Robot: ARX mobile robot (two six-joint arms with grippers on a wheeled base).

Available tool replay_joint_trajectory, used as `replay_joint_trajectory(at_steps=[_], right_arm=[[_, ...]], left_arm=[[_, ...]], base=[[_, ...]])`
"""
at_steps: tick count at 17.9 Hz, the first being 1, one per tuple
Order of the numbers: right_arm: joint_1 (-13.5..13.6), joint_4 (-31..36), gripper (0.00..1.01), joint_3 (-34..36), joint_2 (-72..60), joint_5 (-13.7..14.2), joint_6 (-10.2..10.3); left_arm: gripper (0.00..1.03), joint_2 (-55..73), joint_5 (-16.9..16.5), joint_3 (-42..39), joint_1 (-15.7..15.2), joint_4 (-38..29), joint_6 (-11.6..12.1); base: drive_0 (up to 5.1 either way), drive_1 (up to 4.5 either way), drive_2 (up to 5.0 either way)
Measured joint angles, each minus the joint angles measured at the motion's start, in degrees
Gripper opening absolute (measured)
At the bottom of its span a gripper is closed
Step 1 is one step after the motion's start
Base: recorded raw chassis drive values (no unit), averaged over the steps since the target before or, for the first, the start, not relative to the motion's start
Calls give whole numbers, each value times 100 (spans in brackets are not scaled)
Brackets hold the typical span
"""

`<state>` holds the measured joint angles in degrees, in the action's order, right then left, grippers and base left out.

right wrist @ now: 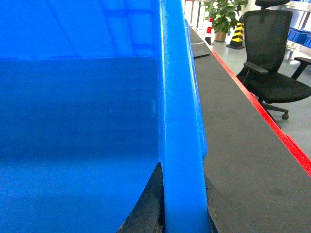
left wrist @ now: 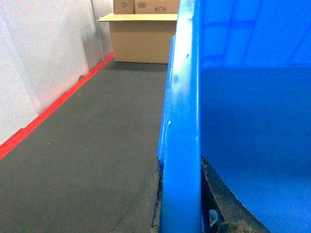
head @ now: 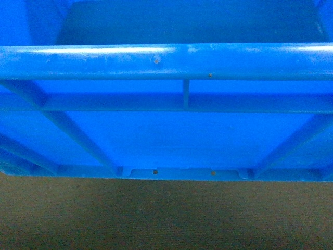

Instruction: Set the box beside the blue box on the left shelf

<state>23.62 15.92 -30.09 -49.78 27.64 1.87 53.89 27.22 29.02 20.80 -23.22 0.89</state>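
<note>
In the head view the box [head: 171, 125] fills nearly the whole frame, its thick rolled rim running straight across and its ribbed wall facing the camera, with dark grey floor [head: 166, 219] below its bottom edge; neither arm shows here. In the left wrist view the left end effector [left wrist: 181, 213] grips the box's side rim, one dark finger [left wrist: 221, 199] inside the wall and the other outside, pressed tight against it. A red floor line [left wrist: 58, 99] and stacked cardboard cartons [left wrist: 141, 34] lie beyond. In the right wrist view the right end effector [right wrist: 182, 208] clamps the opposite rim likewise; a black office chair [right wrist: 267, 58] and potted plant [right wrist: 224, 14] stand well apart.
</note>
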Motion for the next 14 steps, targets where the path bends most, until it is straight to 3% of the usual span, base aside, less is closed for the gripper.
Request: replay_joint_trajectory(at_steps=[14], right_arm=[[0,-2,8,0,0,2,0]], left_arm=[[13,4,2,0,0,2,0]], base=[[0,0,0]])
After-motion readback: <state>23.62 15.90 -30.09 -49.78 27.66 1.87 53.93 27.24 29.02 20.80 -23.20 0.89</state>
